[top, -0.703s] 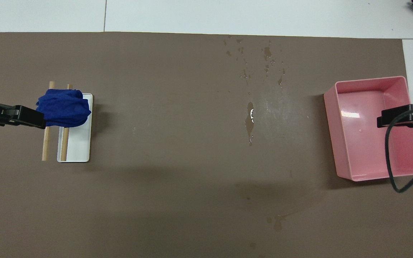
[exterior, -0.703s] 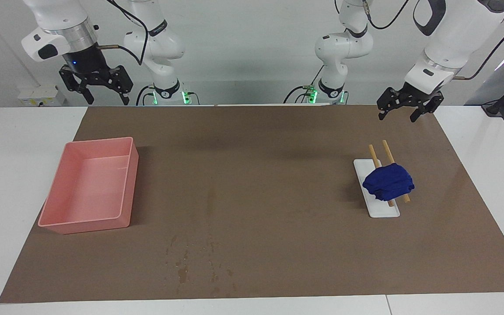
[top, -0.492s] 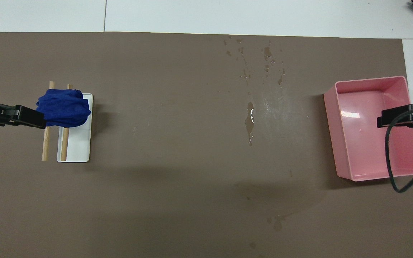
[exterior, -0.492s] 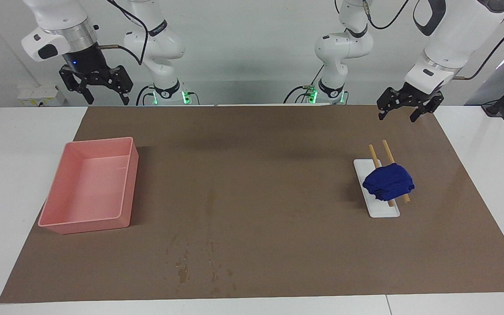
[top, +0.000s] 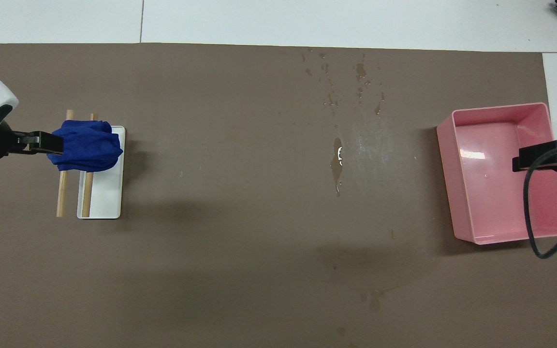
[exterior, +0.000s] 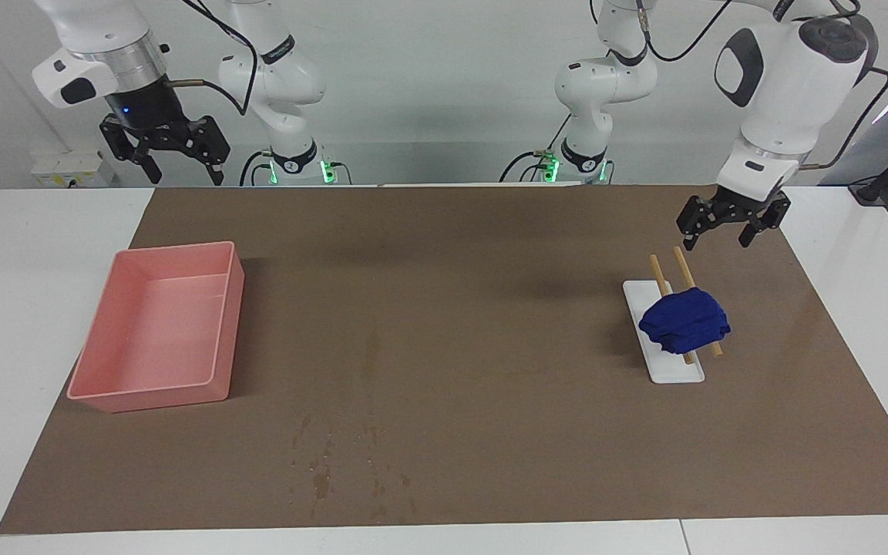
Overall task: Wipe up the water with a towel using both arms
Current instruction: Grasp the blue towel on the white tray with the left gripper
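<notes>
Blue towel (exterior: 684, 321) rests on two wooden sticks (exterior: 683, 270) across a white tray (exterior: 664, 370); pink bin (exterior: 159, 331) well apart.

Legible text, labels, brands, numbers, signs: none. Nothing on the arms, the table or anything standing on it can be read.

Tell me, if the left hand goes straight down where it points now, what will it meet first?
Probably the blue towel, on the two wooden sticks; depth is unclear, so perhaps the brown mat.

From my station I see a white table (exterior: 43, 254) under a brown mat (exterior: 459, 231), a pale wall (exterior: 428, 69), possibly a socket box (exterior: 66, 168).
</notes>
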Robot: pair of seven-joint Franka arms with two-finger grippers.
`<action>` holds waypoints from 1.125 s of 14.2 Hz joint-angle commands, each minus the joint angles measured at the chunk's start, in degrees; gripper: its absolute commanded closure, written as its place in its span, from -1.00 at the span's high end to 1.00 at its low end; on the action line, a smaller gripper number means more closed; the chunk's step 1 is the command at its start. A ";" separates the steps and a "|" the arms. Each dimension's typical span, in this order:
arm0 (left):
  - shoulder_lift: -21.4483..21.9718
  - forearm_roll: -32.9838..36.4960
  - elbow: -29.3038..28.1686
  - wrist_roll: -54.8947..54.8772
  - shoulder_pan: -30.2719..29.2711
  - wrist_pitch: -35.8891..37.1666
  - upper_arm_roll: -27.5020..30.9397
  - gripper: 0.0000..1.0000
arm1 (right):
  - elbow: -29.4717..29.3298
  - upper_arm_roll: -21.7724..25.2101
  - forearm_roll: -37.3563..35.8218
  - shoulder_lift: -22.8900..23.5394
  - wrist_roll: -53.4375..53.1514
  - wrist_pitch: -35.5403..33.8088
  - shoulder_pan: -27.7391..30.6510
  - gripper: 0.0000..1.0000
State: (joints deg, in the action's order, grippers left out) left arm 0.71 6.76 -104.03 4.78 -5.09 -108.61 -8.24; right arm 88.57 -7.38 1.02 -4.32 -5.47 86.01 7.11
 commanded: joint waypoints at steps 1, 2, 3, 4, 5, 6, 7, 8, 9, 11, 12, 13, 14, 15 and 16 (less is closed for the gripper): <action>-4.91 6.66 -1.00 9.08 0.43 -5.63 -0.38 1.00 | 1.61 -0.01 0.21 -1.92 -1.03 -0.40 0.71 1.00; -6.58 7.47 -1.00 12.50 0.70 -6.86 -0.38 1.00 | 1.61 -0.01 0.21 -2.44 -0.78 -1.80 0.54 1.00; -7.64 7.57 -1.09 14.62 1.05 -8.62 -0.29 1.00 | 1.61 -0.01 0.21 -2.62 -0.69 -1.99 0.54 1.00; -7.92 8.09 -1.78 15.25 1.66 -9.07 -0.29 1.00 | 1.61 -0.01 0.21 -2.54 -0.60 -1.99 0.71 1.00; -8.79 10.10 -2.40 17.17 2.53 -10.20 -0.29 1.00 | 1.61 -0.01 0.21 -2.62 -0.60 -1.99 0.71 1.00; -9.75 11.59 -2.49 20.67 3.33 -11.09 -0.38 1.00 | 1.61 -0.01 0.21 -2.54 -0.51 -1.99 0.71 1.00; -10.37 12.65 -2.58 21.66 3.86 -11.18 -0.38 1.00 | 1.70 -0.09 0.21 -2.54 -0.16 -1.30 0.19 1.00; -10.81 14.67 -2.58 21.67 4.30 -11.18 -0.29 1.00 | 3.00 -0.18 0.21 -2.80 0.62 0.02 0.01 1.00; -11.60 17.12 -2.58 21.59 4.21 -11.27 -0.38 1.00 | 7.02 -0.18 0.39 -3.93 4.81 4.03 0.19 1.00; -11.87 18.99 -2.84 21.67 4.13 -11.18 -0.38 1.00 | 13.10 -0.01 2.75 -6.57 15.44 12.73 0.62 1.00; -11.87 19.08 -3.54 21.85 4.21 -11.36 -0.29 1.00 | 14.17 0.08 3.29 -6.75 16.70 14.95 0.63 1.00; -11.79 19.17 -3.98 21.94 4.21 -11.79 -0.29 0.93 | 14.96 0.08 3.29 -6.84 16.98 16.19 0.63 1.00; -11.61 19.17 -5.03 22.02 4.04 -12.41 -0.29 0.73 | 15.23 0.08 3.29 -6.84 16.89 17.33 0.71 1.00; -11.44 19.08 -5.74 22.29 3.69 -13.20 -0.29 0.39 | 14.88 0.08 3.29 -6.67 16.80 17.26 0.80 1.00; -11.35 19.08 -6.09 22.55 3.51 -13.29 -0.29 -0.24 | 14.79 0.08 3.29 -6.75 16.80 16.13 0.80 1.00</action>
State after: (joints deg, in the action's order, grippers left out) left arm -11.57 24.46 -107.55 25.83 -1.25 -119.89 -8.86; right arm 101.20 -7.16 3.08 -8.93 9.48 101.75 7.08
